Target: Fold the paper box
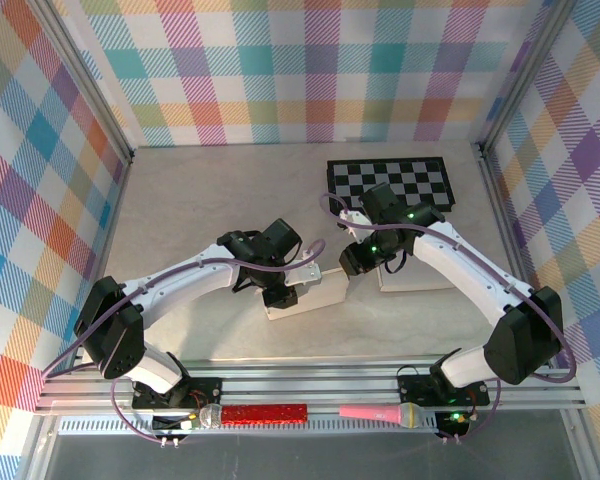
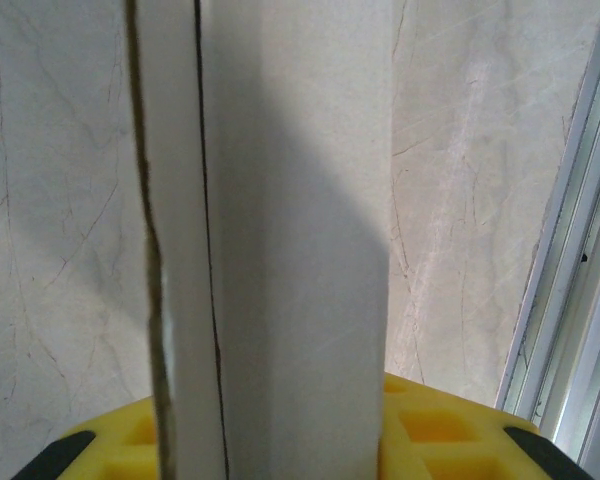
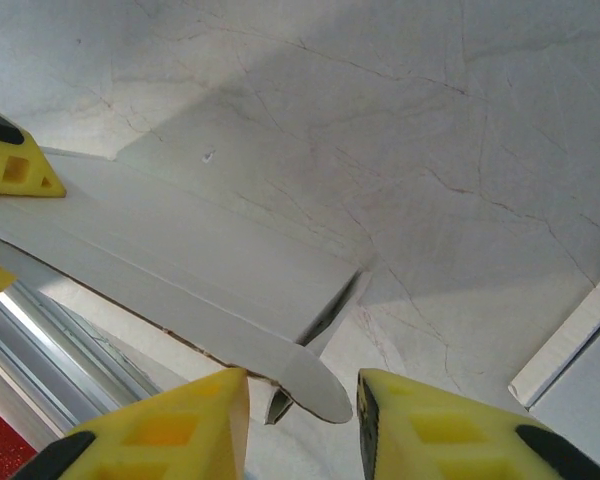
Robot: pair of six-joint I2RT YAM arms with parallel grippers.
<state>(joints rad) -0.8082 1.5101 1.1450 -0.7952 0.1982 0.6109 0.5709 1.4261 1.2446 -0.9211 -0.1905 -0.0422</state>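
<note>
Pale cardboard paper box [image 1: 320,292] near the middle of the grey marbled table [image 1: 200,200], a tool at each end.
Lies on the near side of the black-and-white checkered mat [image 1: 390,183], apart from it. Pinched along one upright panel by the left tool [image 2: 270,410], yellow fingers [image 2: 430,425] pressed against either face. Rounded tab [image 3: 320,392] reaching into the gap of the right tool [image 3: 302,378], spread apart, pads just clear of it. Second flat white piece [image 1: 412,278] close beside, under the right arm.

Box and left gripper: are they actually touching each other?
Touching. The left wrist view shows a box panel running down between the left gripper's yellow fingers, filling the space between them with no gap on either side.
</note>
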